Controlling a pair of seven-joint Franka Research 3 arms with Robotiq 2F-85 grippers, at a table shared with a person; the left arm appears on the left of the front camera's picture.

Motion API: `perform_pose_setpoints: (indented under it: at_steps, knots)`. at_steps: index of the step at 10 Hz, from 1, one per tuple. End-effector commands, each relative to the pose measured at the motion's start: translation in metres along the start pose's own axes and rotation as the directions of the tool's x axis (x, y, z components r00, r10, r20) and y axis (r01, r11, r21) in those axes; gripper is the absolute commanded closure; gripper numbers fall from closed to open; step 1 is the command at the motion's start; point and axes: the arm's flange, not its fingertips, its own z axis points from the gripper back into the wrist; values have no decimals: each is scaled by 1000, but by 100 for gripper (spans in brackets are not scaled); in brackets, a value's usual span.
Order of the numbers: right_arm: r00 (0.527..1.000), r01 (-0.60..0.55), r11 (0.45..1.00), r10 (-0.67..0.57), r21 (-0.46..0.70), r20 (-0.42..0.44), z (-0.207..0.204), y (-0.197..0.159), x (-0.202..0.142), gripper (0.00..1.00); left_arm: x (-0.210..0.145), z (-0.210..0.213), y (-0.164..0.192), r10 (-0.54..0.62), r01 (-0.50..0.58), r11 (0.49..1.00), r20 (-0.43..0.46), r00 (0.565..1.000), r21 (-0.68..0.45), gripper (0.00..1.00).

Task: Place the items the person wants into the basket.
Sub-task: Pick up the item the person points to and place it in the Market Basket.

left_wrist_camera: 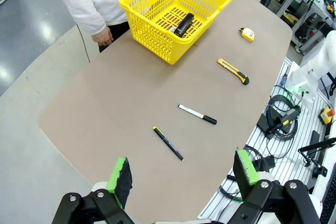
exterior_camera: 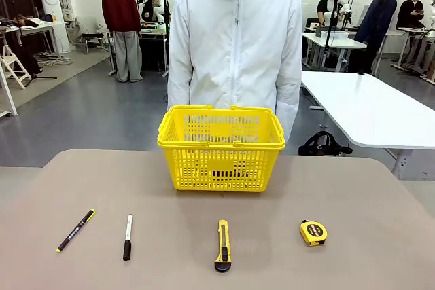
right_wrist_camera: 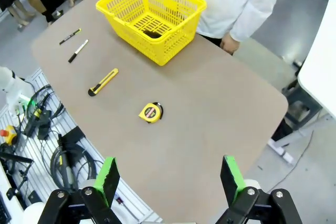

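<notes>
Table (exterior_camera: 367,195): brown, rounded corners; it carries the basket at the far middle and four tools in a row along the near edge.
Person (exterior_camera: 234,45): stands at the far side, right behind the basket, arms hanging down; no pointing or reaching shows.
Basket (exterior_camera: 221,161): yellow, upright, handles folded down on the rim; a dark thing (left_wrist_camera: 184,24) lies on its floor, too blurred to name.
Left hand (left_wrist_camera: 182,161): wide, holding nothing, high above the near left of the table.
Right hand (right_wrist_camera: 169,163): wide, holding nothing, high above the near right of the table, well apart from both pens.
Knife (exterior_camera: 223,245): near middle, long axis near to far; not a task thing.
Marker (exterior_camera: 128,236): near left, flat on the table, long axis almost near to far, black cap at the near end.
Pen (exterior_camera: 75,230): leftmost of the row, just beside the marker but apart from it, slanted with its near end further left.
Tape (exterior_camera: 312,233): near right, not wanted.
Relation: both pens lie on the left arm's side, below and ahead of the left hand, the pen closer to it; the left hand looks the one to take them, with its fingers set across the barrel, not along it.
</notes>
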Motion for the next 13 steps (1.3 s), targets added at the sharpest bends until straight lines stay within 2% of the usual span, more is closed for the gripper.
perform_pose_setpoints:
  at_steps: [1,13]
  knots:
    - [1000,-17,1000,17,16,4,-2,3,0,0,-1,1,0,-10,10,1000,9,1000,-10,0]
    - [1000,-17,1000,17,16,4,-2,3,0,0,-1,1,0,-10,10,1000,9,1000,-10,0]
